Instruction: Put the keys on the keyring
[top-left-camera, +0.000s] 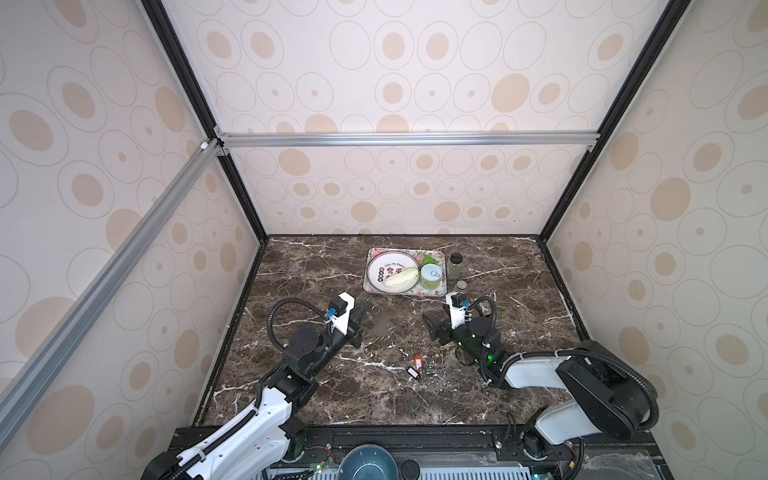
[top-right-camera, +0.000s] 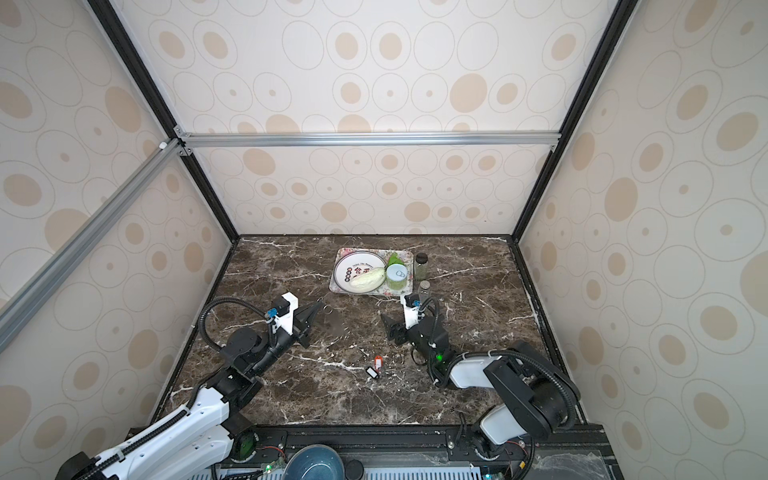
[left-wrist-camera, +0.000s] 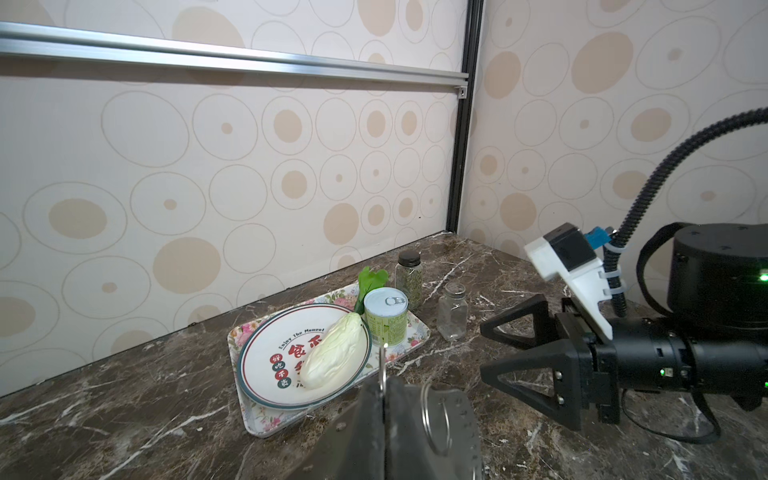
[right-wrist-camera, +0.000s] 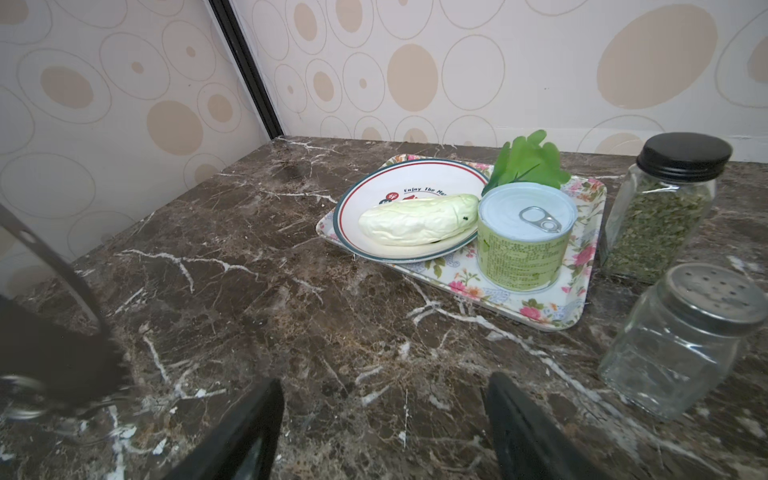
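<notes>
the left end effector (left-wrist-camera: 384, 388) has its jaws together, clamped on the keyring (left-wrist-camera: 459, 409), a flat thin grey metal plate with small holes along its rim. the plate reaches out past the fingertips. a small round wire ring (left-wrist-camera: 423, 413) sits just beside the fingertips, against the plate. in both top views the plate shows only as a faint grey patch in front of this end effector (top-left-camera: 368, 309).

the right end effector (top-left-camera: 429, 328) faces the left one. its jaws stand wide apart with nothing between them. it is near the keyring but not touching it.

the keys lie behind both end effectors, toward the arm bases and about between the two arms, well apart from the keyring. one has a red-orange plastic tag (top-left-camera: 417, 362) and one a black tag (top-left-camera: 412, 372) with a white label. they lie just beside each other on the dark brown marble worktop (top-left-camera: 332, 395).

beyond the end effectors stands a rectangular flowered tray (top-left-camera: 366, 286). it carries a round white plate (top-left-camera: 380, 266) with a pale cabbage (top-left-camera: 400, 277), and a green tin can (top-left-camera: 431, 276). just beyond the right end effector stand a clear glass shaker (top-left-camera: 460, 285) and a glass jar of green herbs (top-left-camera: 456, 266) with a black lid.
</notes>
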